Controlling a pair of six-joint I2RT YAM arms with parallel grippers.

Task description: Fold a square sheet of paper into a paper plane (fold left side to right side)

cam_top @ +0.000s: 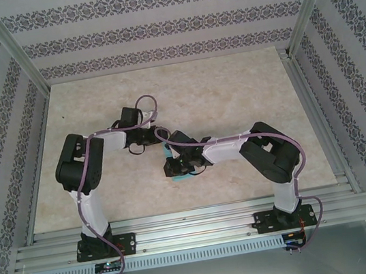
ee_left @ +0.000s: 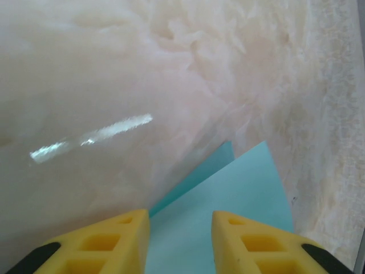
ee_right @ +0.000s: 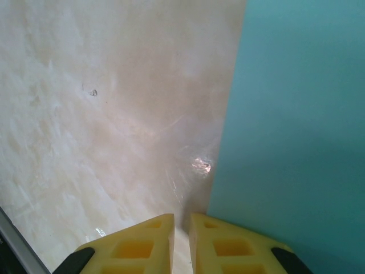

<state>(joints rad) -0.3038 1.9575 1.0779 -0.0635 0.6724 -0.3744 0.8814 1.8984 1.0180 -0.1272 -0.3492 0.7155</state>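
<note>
A pale marbled table (cam_top: 231, 88) is seen from above, with the left arm (cam_top: 80, 166) and the right arm (cam_top: 272, 155) bent inward so that their heads meet near its middle. The turquoise sheet of paper (ee_left: 228, 200) is laid flat on the table there, largely covered by the right arm's head in the top view. A darker second layer is shown along its left edge in the left wrist view. The left gripper (ee_left: 180, 242) is held low over the sheet with its jaws moderately apart, paper visible in the gap and nothing clamped. The right gripper (ee_right: 181, 242) is narrowed to a thin slit at the sheet's straight edge, bare table showing through it; whether paper is pinched cannot be told.
</note>
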